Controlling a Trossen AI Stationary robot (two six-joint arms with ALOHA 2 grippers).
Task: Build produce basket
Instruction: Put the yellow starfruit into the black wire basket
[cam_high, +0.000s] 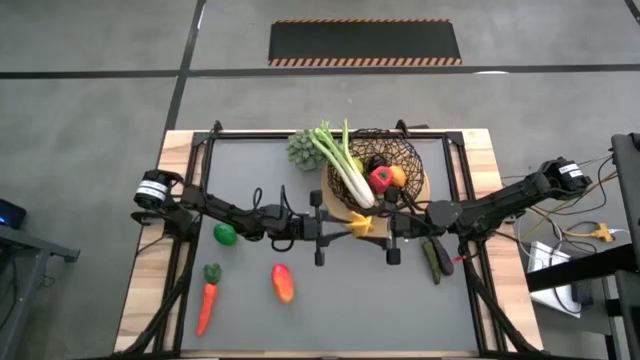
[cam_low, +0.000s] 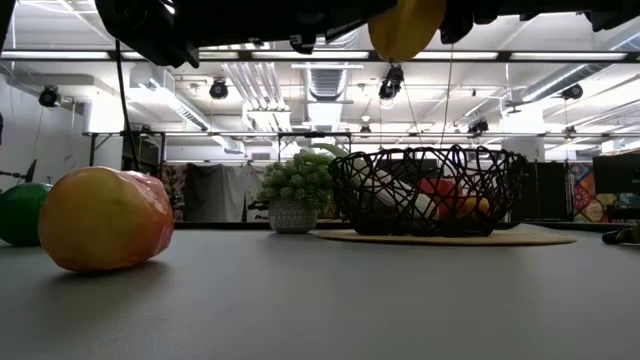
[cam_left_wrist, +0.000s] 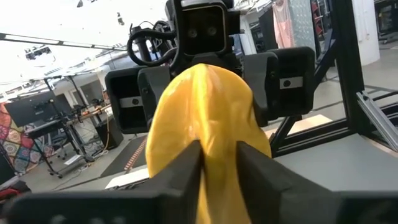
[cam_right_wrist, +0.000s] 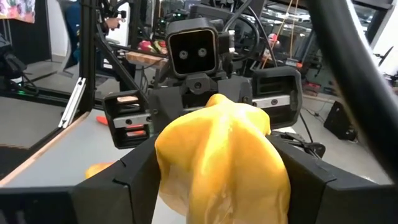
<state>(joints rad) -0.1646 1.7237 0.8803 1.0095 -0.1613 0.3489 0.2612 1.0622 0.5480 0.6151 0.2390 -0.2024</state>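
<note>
A: While both arms meet above the surface (cam_high: 330, 300), just in front of the basket (cam_high: 405, 152), what does each claw hold?

B: Left claw (cam_high: 345, 228) and right claw (cam_high: 372, 229) face each other with 1 yellow piece (cam_high: 359, 224) between them. Left wrist view: the fingers (cam_left_wrist: 180, 171) of the left claw press on either side of the yellow piece (cam_left_wrist: 208, 124). Right wrist view: the right claw is clamped on the same yellow piece (cam_right_wrist: 221, 155), one finger on each flank.

A: Is the piece resting on the surface?

B: No. In the low view the yellow piece (cam_low: 405, 25) hangs high above the surface, in front of the basket (cam_low: 430, 190).

A: State the basket contents.

B: The basket sits on a tan mat (cam_high: 418, 192). A leek-like stalk (cam_high: 342, 165) lies across its rim, green end pointing away from the arms. A red piece (cam_high: 381, 178) and an orange piece (cam_high: 397, 177) lie inside, touching; a dark piece sits behind them.

A: And outside the basket?

B: 1 small potted plant (cam_high: 300, 150) stands just beside the basket, on its left. A dark green vegetable (cam_high: 432, 258) lies near the basket, under the right arm. Well apart from the basket, toward the left arm's side: a green piece (cam_high: 225, 234), a carrot (cam_high: 207, 300) and an orange-red piece (cam_high: 283, 282).
</note>
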